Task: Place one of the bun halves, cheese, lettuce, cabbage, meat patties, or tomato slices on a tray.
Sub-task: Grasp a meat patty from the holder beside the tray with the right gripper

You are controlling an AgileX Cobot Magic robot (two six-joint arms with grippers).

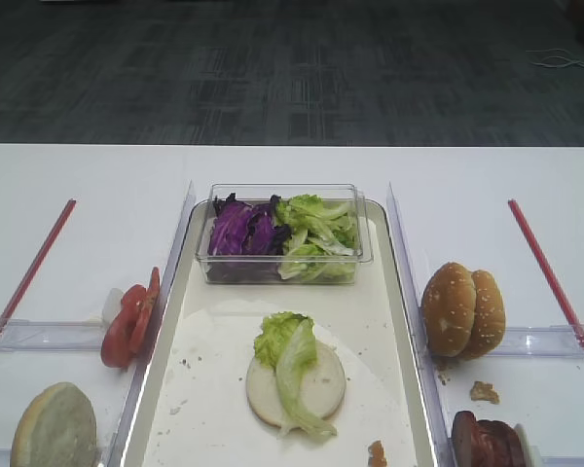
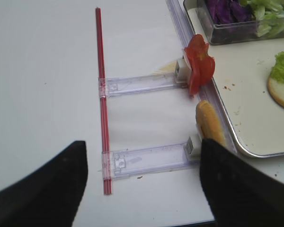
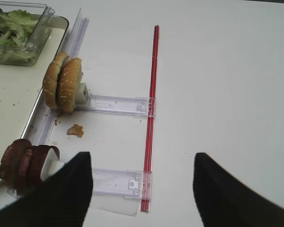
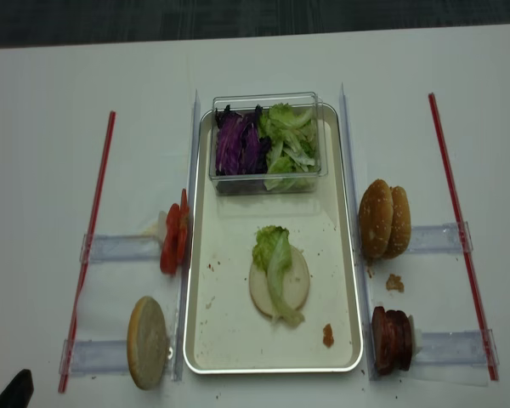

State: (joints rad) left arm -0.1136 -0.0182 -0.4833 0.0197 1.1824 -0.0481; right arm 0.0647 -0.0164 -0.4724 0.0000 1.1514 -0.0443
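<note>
The tray [image 4: 229, 327] lies in the middle. On it sits one bun half [image 4: 299, 287], cut face up, with a lettuce leaf [image 4: 276, 255] draped over it. A clear box [image 1: 365, 255] at the tray's far end holds purple cabbage [image 1: 241, 233] and more lettuce [image 1: 319, 233]. Tomato slices [image 2: 199, 68] and a bun half [image 2: 209, 124] stand on edge left of the tray. Two bun halves [image 3: 62, 84] and the meat patties [image 3: 23, 163] stand on edge to its right. My right gripper [image 3: 142, 158] is open and empty well above the table. My left gripper [image 2: 143, 144] is open and empty near the left bun.
Clear plastic holders [image 3: 116, 104] [image 2: 142, 84] run from the tray's sides to red rods [image 3: 153, 94] [image 2: 101, 94] on each side. A brown crumb [image 3: 75, 130] lies right of the tray, and another [image 4: 328, 335] on its near right corner.
</note>
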